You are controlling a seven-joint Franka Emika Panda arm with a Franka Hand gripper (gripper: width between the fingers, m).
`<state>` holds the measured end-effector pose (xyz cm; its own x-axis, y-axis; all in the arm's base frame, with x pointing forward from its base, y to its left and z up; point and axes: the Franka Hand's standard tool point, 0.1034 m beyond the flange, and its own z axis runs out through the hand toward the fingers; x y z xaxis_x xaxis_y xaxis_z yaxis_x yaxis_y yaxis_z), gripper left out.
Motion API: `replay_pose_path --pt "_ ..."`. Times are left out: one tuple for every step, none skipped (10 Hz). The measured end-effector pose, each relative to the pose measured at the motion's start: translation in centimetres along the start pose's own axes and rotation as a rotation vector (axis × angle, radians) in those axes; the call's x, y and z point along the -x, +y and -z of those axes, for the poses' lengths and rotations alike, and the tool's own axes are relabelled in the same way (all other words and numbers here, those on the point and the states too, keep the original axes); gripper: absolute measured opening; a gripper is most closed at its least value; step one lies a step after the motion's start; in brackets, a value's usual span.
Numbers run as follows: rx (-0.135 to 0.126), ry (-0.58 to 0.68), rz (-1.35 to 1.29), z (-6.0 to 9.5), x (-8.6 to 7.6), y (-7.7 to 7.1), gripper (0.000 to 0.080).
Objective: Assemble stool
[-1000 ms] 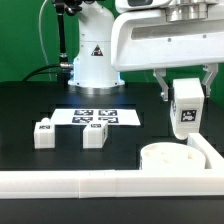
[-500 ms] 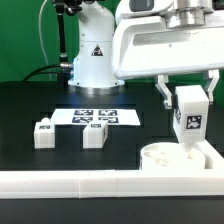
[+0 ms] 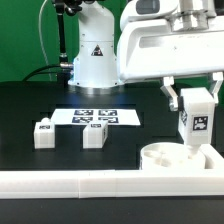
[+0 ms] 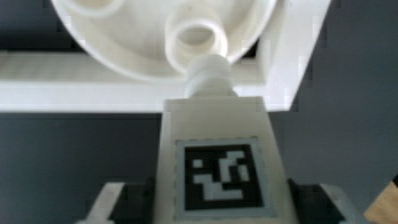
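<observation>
White hard plastic is what the gripper (image 3: 197,104) has to manage. Its two fingers are closed on the flat sides of a small white blocky plastic stool leg (image 3: 197,122) with a black-and-white square tag on its face. The held leg hangs peg-end down over the low round white ring-rimmed plastic seat (image 3: 172,157), which lies on the black table (image 3: 30,105) at about five o'clock in the exterior view. I judge the held leg light and stiff, not fragile, but smooth enough to slip or twist between the pads if it is pushed off-axis. The parallel side faces, clear of the peg, look like the right hold, and that is where it is gripped. In the wrist view the narrow peg (image 4: 208,75) points at a raised round socket (image 4: 192,38) on the seat; whether they touch I cannot tell. The seat is probably light too and may slide under a sideways push. A long white L-shaped rail (image 3: 90,182) runs along six o'clock and appears to turn up just beside the seat at three o'clock, where it could crowd the fingers. A loose leg (image 3: 43,133) and a second loose leg (image 3: 93,135) stand well apart toward nine o'clock from the seat. The flat white marker board (image 3: 95,116) lies just behind them, and none of these blocks the way.
</observation>
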<state>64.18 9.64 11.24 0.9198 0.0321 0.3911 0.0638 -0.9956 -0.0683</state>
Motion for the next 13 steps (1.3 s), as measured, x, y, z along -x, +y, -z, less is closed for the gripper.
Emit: replay_pose_path --pt "0.0 0.024 0.0 0.1 -0.3 0.0 0.0337" --pt "0.004 0.136 0.002 0.2 -0.9 0.1 0.0337" --pt "0.006 0.179 0.009 -0.1 -0.4 -0.1 0.0337" --pt "0.009 0.235 0.024 -0.4 -0.3 -0.2 0.0337" --pt "0.01 0.219 0.036 -0.6 -0.1 -0.2 0.0337" --pt "0.013 0.22 0.04 -0.7 0.0 0.0 0.0337" --pt "0.013 0.217 0.04 -0.8 0.2 0.0 0.0337" --pt "0.013 0.216 0.041 -0.8 0.3 0.0 0.0337" --pt "0.015 0.215 0.042 -0.8 0.3 0.2 0.0337" --pt "0.017 0.214 0.044 -0.7 0.4 0.4 0.0337" --pt "0.017 0.208 0.046 -0.6 0.9 0.4 0.0337" --pt "0.018 0.202 0.049 -0.6 1.3 0.4 0.0337" --pt "0.021 0.197 0.051 -0.7 1.6 0.6 0.0337"
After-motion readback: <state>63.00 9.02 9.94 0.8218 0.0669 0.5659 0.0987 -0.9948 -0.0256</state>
